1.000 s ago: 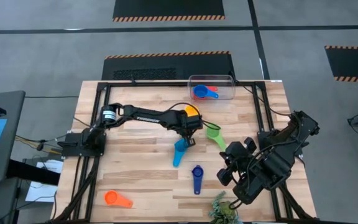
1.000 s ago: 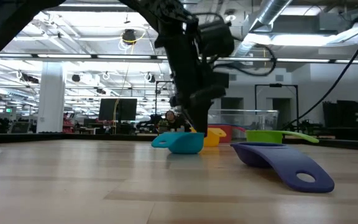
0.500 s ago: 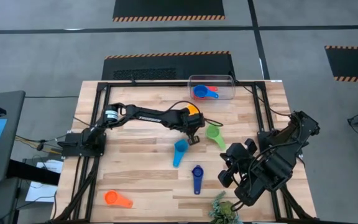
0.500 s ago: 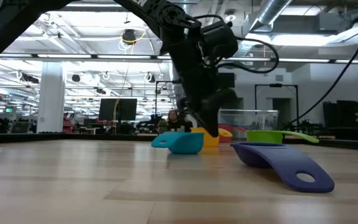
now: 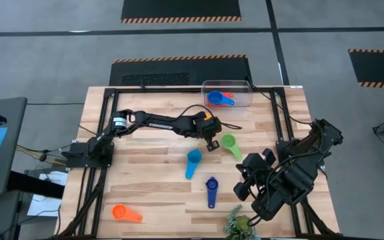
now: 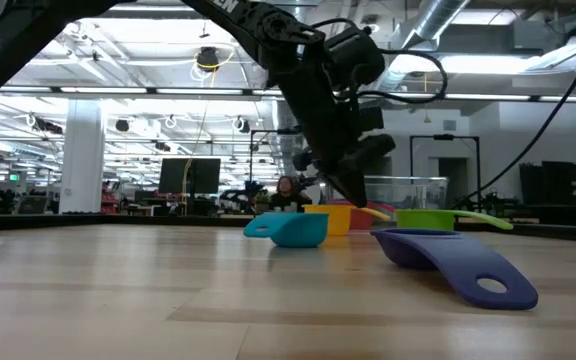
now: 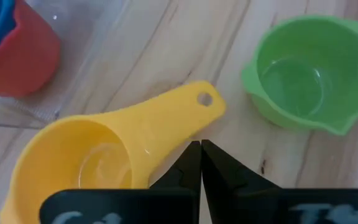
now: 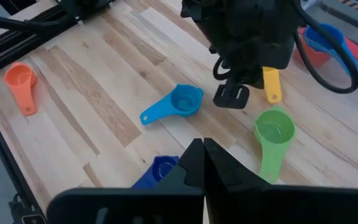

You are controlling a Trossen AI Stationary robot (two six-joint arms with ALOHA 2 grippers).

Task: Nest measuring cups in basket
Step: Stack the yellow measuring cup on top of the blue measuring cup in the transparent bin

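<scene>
My left gripper (image 5: 212,143) (image 7: 201,148) hangs shut over the table's middle, its tips beside the handle (image 7: 194,115) of the yellow measuring cup (image 7: 98,165). The green cup (image 5: 230,143) lies just right of it, and the light blue cup (image 5: 193,159) and dark blue cup (image 5: 211,190) lie nearer. An orange cup (image 5: 122,213) rests at the near left. The clear basket (image 5: 243,85) at the far edge holds a blue cup (image 5: 214,99) and a red cup (image 5: 228,96). My right gripper (image 5: 240,189) (image 8: 202,149) waits shut, raised over the near right. My left gripper's shut fingertips stand at the side edge of the yellow cup's handle (image 7: 185,134), slanting down from the table's left. I cannot tell whether they touch it. The cup sits upright on the table.
A green leafy plant (image 5: 239,223) lies at the near edge by the right arm. A black cable (image 5: 229,125) runs across the wood between the right arm and the basket. Open wood lies at the near left around the orange cup.
My left gripper has gone from the light blue cup toward the table's far right, to the yellow cup's handle, tipping its fingers up somewhat. It stays shut. The light blue cup stays where it was.
</scene>
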